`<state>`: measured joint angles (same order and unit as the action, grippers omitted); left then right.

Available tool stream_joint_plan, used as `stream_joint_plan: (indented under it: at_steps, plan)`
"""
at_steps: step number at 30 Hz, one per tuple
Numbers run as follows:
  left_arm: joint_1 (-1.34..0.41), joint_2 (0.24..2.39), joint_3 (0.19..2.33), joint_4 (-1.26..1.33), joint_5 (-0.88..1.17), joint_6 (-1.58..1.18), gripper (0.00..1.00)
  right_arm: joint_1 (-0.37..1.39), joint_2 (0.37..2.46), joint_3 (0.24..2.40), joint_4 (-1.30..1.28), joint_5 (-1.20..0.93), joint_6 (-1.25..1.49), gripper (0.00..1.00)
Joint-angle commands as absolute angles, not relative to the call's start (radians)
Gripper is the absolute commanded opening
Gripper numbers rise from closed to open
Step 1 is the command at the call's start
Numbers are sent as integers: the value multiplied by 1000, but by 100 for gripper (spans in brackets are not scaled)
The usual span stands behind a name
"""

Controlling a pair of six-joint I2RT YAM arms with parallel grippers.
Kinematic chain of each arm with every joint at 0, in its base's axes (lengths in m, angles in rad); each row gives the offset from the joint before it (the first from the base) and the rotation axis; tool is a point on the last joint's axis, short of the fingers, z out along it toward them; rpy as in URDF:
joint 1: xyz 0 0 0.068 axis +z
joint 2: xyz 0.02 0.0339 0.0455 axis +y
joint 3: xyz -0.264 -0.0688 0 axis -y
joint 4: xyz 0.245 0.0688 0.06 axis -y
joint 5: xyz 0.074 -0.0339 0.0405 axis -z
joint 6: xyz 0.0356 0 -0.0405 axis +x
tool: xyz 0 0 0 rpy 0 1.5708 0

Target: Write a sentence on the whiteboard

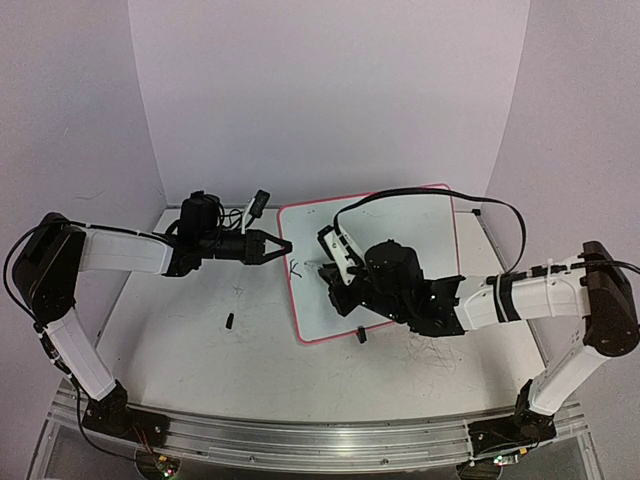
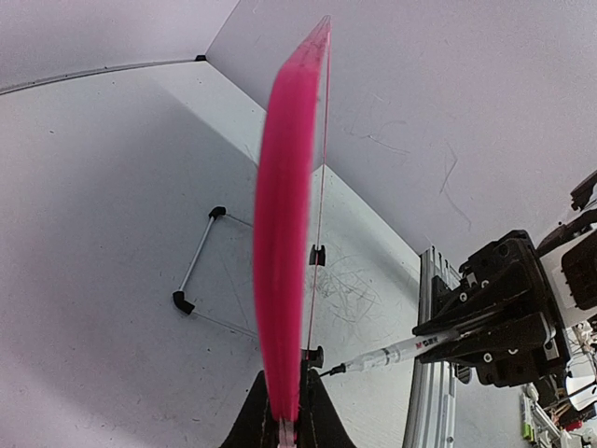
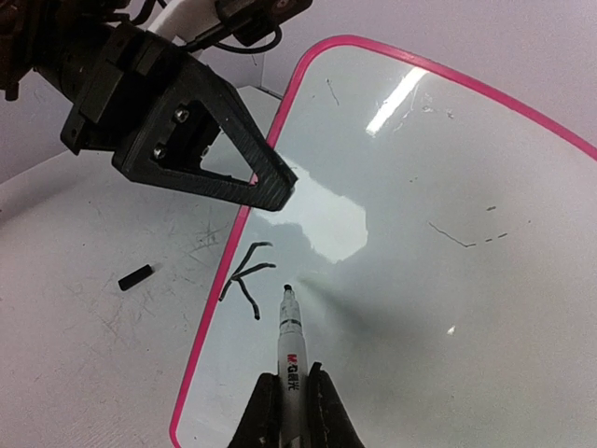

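White board (image 1: 400, 240) rimmed in pink, one black letter (image 3: 244, 280) on it, white marker (image 3: 290, 350) with black tip and red print, grey-white table (image 1: 190, 340) scribbled faintly grey, black cap (image 3: 136, 277).

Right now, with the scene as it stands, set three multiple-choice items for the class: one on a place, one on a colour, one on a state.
1. Where does the left gripper grip the whiteboard?
A. its left rim, by the K
B. its far right corner
C. its middle

2. What colour is the rim?
A. blue
B. pink
C. green

3. What state is the right gripper in?
A. open
B. shut on the marker
C. shut on nothing

Key: 1 A, its fingers clamp the edge next to the K. 2 B, the left wrist view shows it edge-on and pink. 3 B, the marker sits between its closed fingers.
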<state>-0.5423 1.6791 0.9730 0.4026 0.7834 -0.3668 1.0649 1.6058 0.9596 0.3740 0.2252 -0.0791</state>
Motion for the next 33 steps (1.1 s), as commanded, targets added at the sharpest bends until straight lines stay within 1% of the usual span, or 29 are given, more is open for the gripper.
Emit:
stream_joint_plan:
  at_steps: [1,33]
  plan:
    - [-541,1653,975,448,776,-339,8,1065,1624,977,408,195,-84,0]
    - [-541,1655,977,448,779,-341,8,1065,1654,985,393,278,-70,0]
